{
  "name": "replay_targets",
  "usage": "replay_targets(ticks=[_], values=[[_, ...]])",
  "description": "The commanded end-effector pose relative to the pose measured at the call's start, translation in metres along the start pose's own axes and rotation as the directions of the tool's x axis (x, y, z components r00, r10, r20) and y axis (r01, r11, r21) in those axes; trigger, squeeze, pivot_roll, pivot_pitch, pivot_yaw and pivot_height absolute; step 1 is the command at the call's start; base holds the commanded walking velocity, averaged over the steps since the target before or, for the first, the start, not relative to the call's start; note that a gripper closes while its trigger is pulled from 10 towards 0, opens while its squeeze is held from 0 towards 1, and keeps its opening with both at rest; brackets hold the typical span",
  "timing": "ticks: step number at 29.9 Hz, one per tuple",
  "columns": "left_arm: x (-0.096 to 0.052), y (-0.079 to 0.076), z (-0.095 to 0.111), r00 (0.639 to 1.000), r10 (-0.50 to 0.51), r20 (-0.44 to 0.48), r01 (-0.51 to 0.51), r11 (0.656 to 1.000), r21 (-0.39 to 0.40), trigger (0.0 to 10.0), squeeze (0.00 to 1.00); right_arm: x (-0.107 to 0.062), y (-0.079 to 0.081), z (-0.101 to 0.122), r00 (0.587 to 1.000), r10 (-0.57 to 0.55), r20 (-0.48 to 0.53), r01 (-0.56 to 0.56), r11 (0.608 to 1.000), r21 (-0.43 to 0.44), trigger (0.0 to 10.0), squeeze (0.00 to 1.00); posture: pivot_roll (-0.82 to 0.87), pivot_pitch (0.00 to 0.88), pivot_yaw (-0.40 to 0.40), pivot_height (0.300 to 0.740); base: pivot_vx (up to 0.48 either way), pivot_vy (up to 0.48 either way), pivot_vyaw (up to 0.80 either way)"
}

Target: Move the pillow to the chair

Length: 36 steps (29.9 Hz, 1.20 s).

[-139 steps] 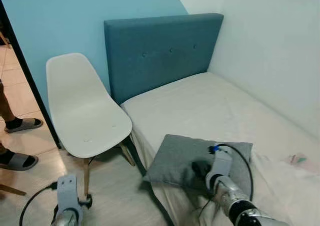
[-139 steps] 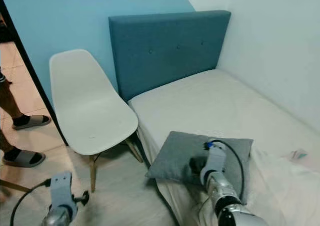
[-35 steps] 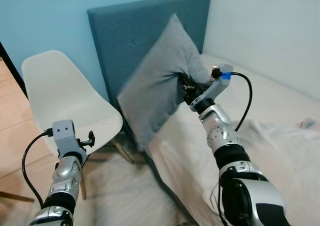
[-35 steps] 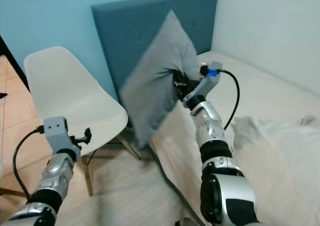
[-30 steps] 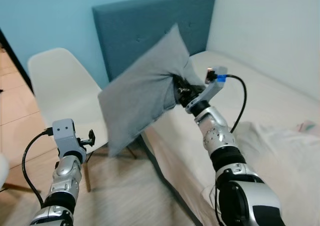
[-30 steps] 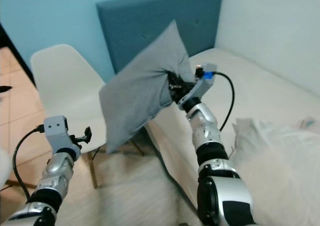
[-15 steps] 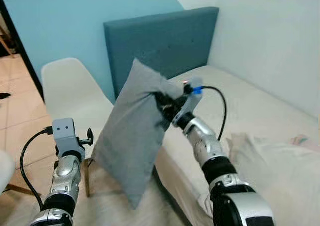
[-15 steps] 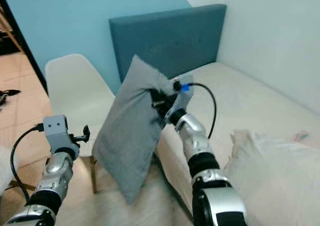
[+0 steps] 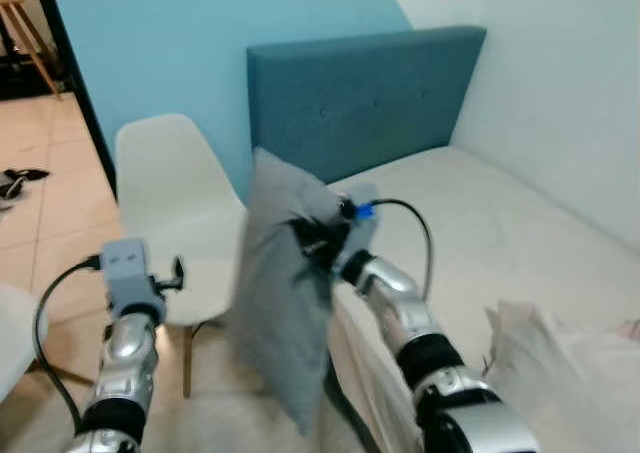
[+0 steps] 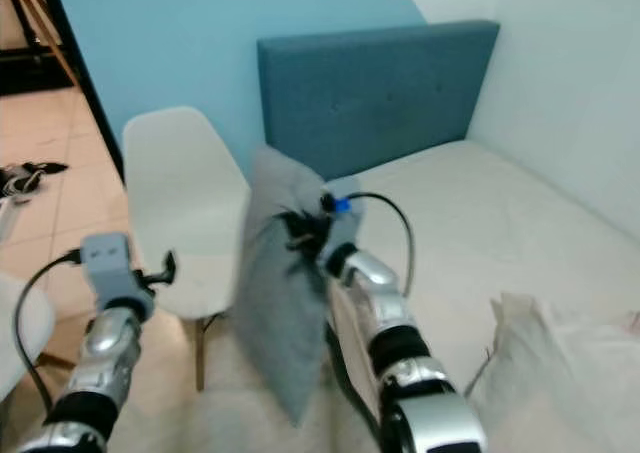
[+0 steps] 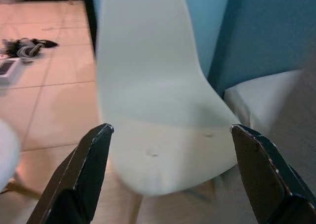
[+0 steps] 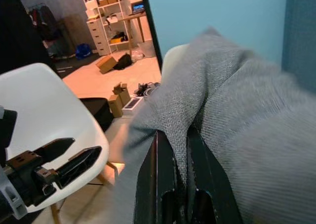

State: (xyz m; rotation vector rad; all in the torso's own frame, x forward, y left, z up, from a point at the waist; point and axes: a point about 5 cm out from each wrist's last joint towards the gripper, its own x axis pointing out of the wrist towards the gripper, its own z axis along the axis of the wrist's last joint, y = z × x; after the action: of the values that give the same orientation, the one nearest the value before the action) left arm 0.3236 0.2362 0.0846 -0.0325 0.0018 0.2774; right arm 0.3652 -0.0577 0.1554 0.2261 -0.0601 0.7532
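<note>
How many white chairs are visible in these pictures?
2. One white chair stands beside the headboard, behind the pillow that the right hand holds. The second chair is partly cut off at the picture's left edge.

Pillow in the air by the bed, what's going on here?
The right gripper is shut on a fold of the grey pillow and holds it up, hanging between the bed and the white chair. The chair seat is bare. The left gripper is open, pointed at the chair.
</note>
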Motion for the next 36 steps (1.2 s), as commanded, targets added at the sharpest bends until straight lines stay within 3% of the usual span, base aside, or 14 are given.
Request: replay_targets(ticks=[1, 8, 17, 25, 29, 36], values=[[0.000, -0.006, 0.001, 1.000, -0.019, 0.009, 0.019, 1.000, -0.001, 10.0, 0.00, 0.003, -0.005, 0.022, 0.995, -0.019, 0.095, 0.023, 0.999, -0.036, 10.0, 0.00, -0.15, 0.000, -0.039, 0.740, 0.390, 0.000, 0.00], [0.001, -0.014, 0.006, 0.999, -0.045, 0.024, 0.046, 0.999, -0.002, 10.0, 0.00, 0.004, -0.008, 0.022, 0.994, -0.068, 0.090, 0.070, 0.997, -0.021, 10.0, 0.00, -0.15, 0.000, -0.037, 0.740, 0.480, 0.000, 0.00], [-0.001, -0.025, 0.007, 0.996, -0.079, 0.027, 0.080, 0.997, -0.003, 10.0, 0.00, 0.004, 0.001, 0.018, 0.996, -0.016, 0.088, 0.013, 0.999, 0.031, 10.0, 0.00, -0.15, 0.000, -0.031, 0.740, 0.480, 0.000, 0.00], [-0.003, -0.030, 0.006, 0.995, -0.094, 0.023, 0.094, 0.996, -0.003, 10.0, 0.00, 0.005, 0.003, 0.016, 0.996, -0.011, 0.093, 0.000, 0.993, 0.120, 10.0, 0.00, -0.16, 0.000, -0.028, 0.740, 0.480, 0.000, 0.00], [-0.003, -0.030, 0.007, 0.995, -0.099, 0.022, 0.099, 0.995, -0.002, 10.0, 0.00, 0.006, 0.011, 0.014, 0.994, 0.048, 0.096, -0.064, 0.984, 0.167, 10.0, 0.00, -0.16, 0.000, -0.022, 0.740, 0.480, 0.000, 0.00], [-0.002, -0.029, 0.008, 0.996, -0.086, 0.023, 0.086, 0.996, 0.011, 10.0, 0.00, 0.006, 0.011, 0.006, 0.998, 0.034, 0.057, -0.046, 0.973, 0.224, 10.0, 0.00, -0.16, 0.000, -0.017, 0.740, 0.480, 0.000, 0.00]])
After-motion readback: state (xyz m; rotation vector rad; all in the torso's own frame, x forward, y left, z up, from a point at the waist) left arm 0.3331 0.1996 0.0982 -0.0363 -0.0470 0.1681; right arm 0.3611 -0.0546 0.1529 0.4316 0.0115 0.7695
